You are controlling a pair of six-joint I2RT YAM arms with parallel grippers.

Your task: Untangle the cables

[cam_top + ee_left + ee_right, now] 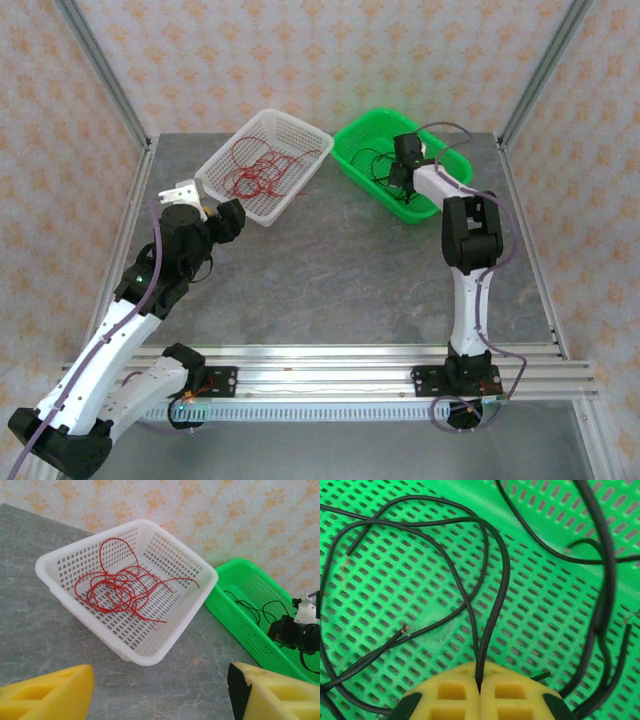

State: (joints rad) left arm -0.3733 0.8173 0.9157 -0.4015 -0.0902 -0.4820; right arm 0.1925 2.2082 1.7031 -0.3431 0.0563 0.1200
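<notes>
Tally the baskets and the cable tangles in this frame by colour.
White basket: 1
Green basket: 1
Red cable tangle: 1
Black cable tangle: 1
Total: 4
The single strands within each tangle overlap too much to count.

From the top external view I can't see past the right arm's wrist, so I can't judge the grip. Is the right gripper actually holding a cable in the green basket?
Observer: Yes. The right wrist camera shows the right gripper shut on a black cable, which is pinched between its yellow fingers.
Operator: And the left gripper, anything in it?
Observer: No. On the left wrist camera its yellow fingers stand wide apart with nothing between them.
</notes>
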